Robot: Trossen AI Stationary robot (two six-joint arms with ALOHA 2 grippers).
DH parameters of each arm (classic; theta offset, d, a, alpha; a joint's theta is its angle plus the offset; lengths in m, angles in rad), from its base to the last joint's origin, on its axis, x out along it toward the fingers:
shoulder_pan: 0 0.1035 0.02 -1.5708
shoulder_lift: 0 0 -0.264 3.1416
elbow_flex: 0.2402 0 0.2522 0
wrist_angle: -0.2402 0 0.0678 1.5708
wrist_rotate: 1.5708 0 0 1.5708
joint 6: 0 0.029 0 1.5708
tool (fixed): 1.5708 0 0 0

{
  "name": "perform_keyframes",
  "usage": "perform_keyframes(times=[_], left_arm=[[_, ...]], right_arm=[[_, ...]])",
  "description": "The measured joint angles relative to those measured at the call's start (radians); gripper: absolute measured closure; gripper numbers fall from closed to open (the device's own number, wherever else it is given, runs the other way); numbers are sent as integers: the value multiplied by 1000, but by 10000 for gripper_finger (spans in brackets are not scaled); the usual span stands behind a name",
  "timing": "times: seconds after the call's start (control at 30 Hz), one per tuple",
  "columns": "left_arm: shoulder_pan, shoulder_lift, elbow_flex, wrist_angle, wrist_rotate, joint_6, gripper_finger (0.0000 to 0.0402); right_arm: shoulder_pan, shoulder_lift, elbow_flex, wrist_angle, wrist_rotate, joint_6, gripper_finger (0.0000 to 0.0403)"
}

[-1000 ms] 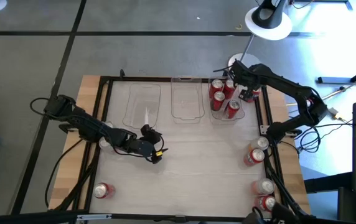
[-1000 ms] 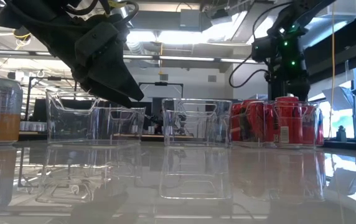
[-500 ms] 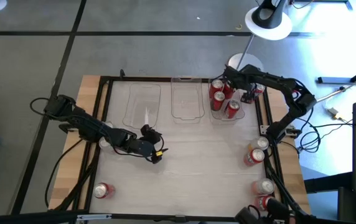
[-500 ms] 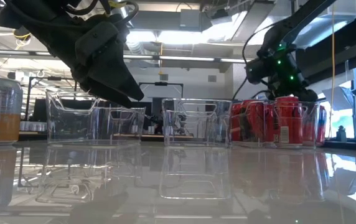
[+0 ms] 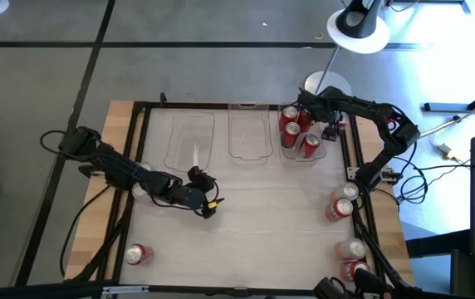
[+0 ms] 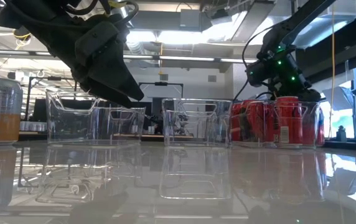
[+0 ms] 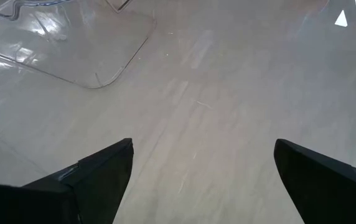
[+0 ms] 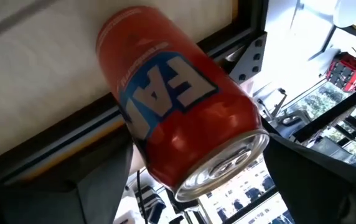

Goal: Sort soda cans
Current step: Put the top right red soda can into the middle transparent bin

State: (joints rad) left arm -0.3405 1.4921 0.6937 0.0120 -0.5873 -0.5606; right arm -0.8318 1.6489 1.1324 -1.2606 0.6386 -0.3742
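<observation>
**Right arm dropped in over the filled bin, left idle**

Right arm has re-posed over the last second. Its forearm now lies across the far corner of the table, and in the low view the wrist sits lower, close over the can tops. Left arm and all cans haven't shifted.

- Right hand: fingers spread wide, one either side of the top end of a red soda can. They don't look closed on it, so I read it as straddling, not gripping.
- That can is straight ahead of the hand, silver lid nearest the wrist. The table's black frame rail runs just behind it.
- The clear bin, already holding several red cans, is right beside the hand. Can't tell if the straddled can is inside the bin wall or just outside it.
- More loose cans are well behind the hand, along the table edge near the arm's base. One can is at the far opposite corner.
- Left hand: wide open, nothing in it, over bare table. An empty bin lies ahead of it, and the middle bin is empty too.

Doing this step well, my read:
- Centre the can between the fingers before closing, because the can sits skewed to the hand.
- Grip on the body, not the lid rim.
- Move straight up or down, since the neighbouring cans are close enough to knock.
</observation>
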Motion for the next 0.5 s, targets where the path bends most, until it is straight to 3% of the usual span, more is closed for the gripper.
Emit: perform_keyframes(times=[0.5], left_arm=[[0,0,0,0,0,-1,29]], right_arm=[[1,-3,3,-14,-55,0,47]])
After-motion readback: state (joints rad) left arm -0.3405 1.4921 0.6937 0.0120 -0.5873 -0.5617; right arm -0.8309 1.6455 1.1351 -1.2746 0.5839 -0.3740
